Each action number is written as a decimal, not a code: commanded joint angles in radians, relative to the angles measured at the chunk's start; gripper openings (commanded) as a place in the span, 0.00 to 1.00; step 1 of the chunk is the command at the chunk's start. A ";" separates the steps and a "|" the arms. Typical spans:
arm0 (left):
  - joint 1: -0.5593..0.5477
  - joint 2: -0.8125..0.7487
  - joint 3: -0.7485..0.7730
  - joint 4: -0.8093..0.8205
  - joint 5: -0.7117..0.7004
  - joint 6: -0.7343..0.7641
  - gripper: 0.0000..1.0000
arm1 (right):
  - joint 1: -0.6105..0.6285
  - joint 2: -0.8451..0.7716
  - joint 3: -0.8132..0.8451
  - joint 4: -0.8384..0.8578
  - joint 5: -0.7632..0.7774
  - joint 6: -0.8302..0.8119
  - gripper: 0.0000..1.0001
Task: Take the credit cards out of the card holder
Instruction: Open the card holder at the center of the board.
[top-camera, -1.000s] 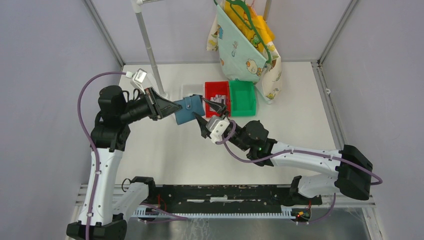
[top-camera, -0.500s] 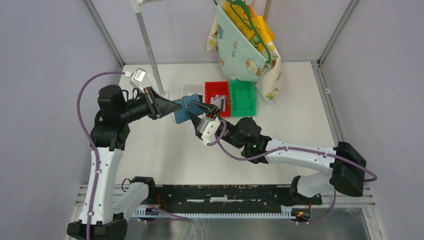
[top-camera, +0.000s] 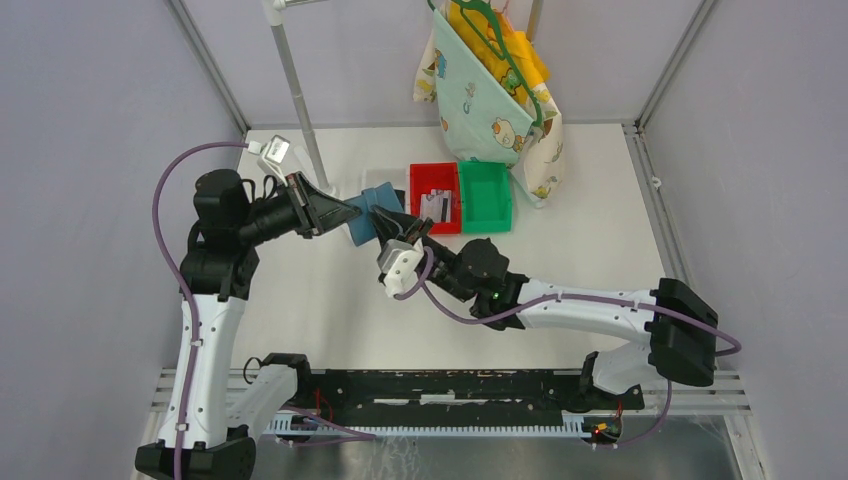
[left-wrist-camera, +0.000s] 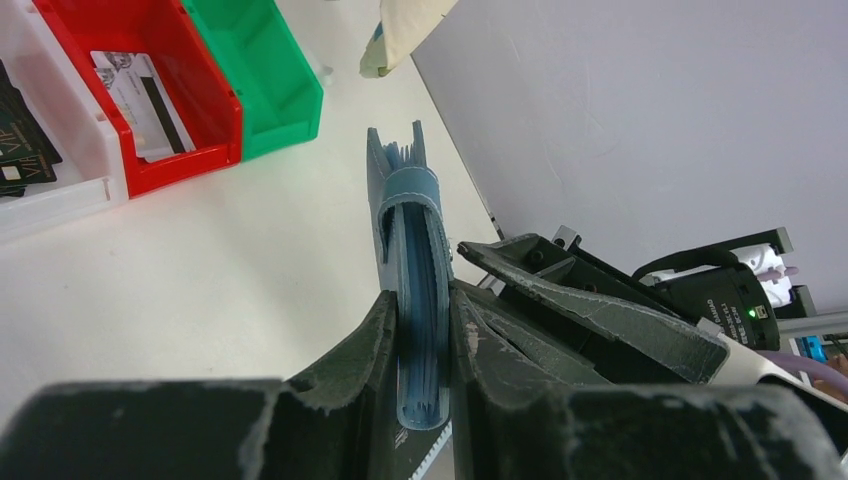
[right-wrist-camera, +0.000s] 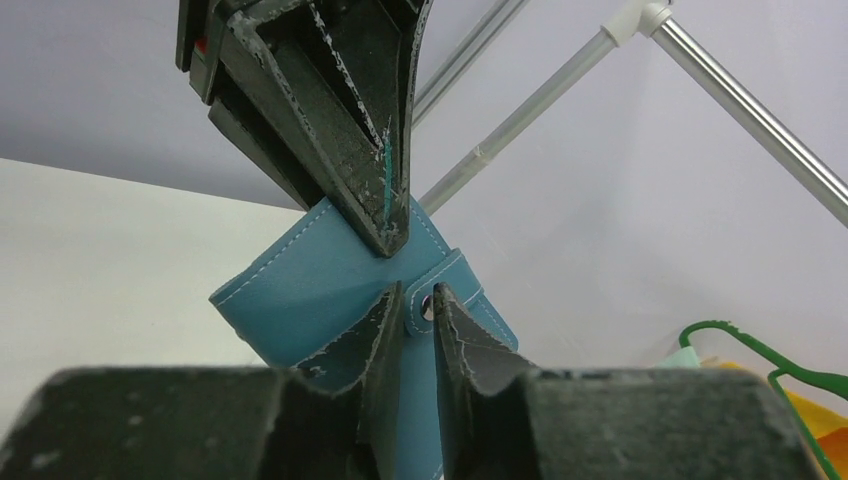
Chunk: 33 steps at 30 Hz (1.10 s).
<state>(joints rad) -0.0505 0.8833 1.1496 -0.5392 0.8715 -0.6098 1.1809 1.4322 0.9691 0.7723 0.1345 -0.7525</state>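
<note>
The teal card holder (top-camera: 362, 228) hangs folded above the table, left of the bins, with its snap tab fastened. My left gripper (top-camera: 345, 213) is shut on its edge; in the left wrist view the card holder (left-wrist-camera: 412, 240) stands edge-on between the fingers of that gripper (left-wrist-camera: 420, 300). My right gripper (right-wrist-camera: 418, 290) meets the card holder (right-wrist-camera: 300, 290) from the front, its jaws drawn in round the end of the snap tab (right-wrist-camera: 428, 308). Pale credit cards, one with a dark stripe (top-camera: 433, 205), lie in the red bin (top-camera: 420, 172). Any cards inside the holder are hidden.
A green bin (top-camera: 485, 195) stands right of the red one, and a clear tray (left-wrist-camera: 60, 190) with black cards left of it. A patterned cloth bag with hangers (top-camera: 490, 100) hangs at the back. A metal pole (top-camera: 295, 90) rises behind my left gripper.
My right arm has moved left to the card holder and its jaws have narrowed from wide open onto the snap tab. The left gripper has kept its hold and barely moved.
</note>
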 joint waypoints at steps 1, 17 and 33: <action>-0.019 -0.040 0.065 0.039 0.192 0.013 0.02 | 0.001 0.047 0.038 -0.018 0.154 -0.068 0.19; -0.019 -0.025 0.112 0.028 0.198 0.017 0.02 | 0.020 0.063 -0.065 0.252 0.351 -0.330 0.00; -0.018 0.027 0.222 -0.259 0.177 0.357 0.02 | -0.047 -0.030 0.032 0.081 0.215 0.012 0.25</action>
<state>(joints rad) -0.0631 0.9112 1.3029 -0.7326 0.9966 -0.4294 1.1740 1.5185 0.8997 1.1007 0.4740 -1.0531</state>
